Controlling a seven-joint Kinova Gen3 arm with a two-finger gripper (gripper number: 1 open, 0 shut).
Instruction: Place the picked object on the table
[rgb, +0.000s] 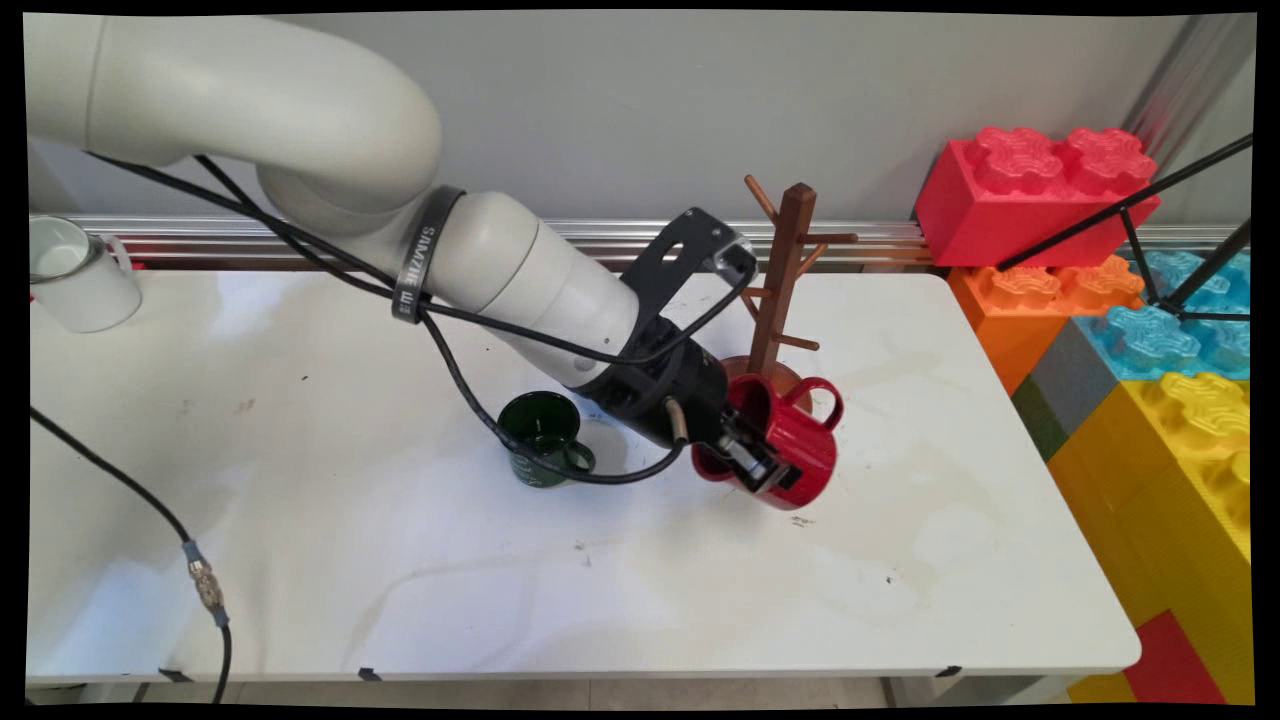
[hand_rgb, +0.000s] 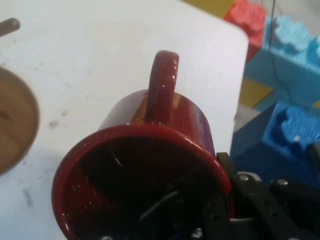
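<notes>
— What is seen nearest on the counter?
— A black cable is draped over the near left edge. Bare, faintly stained surface is seen across the rest of the near side.

— And in the middle?
— A dark green mug is stood upright, handle turned to the right. Just to its right, a red mug is held tilted by the pincer, which is clamped on the mug's wall: one finger is seen inside the mouth, the other against the outer side. The handle is pointed away from the arm, toward the right. Whether the red mug's lower edge touches the counter cannot be told.

— What is placed behind it?
— A wooden mug stand with bare pegs is set just beyond the red mug, its round base partly hidden by it.

— Farther off?
— A white mug is seen at the far left edge, and large toy bricks in red, orange, blue and yellow are stacked past the right end of the counter.
</notes>
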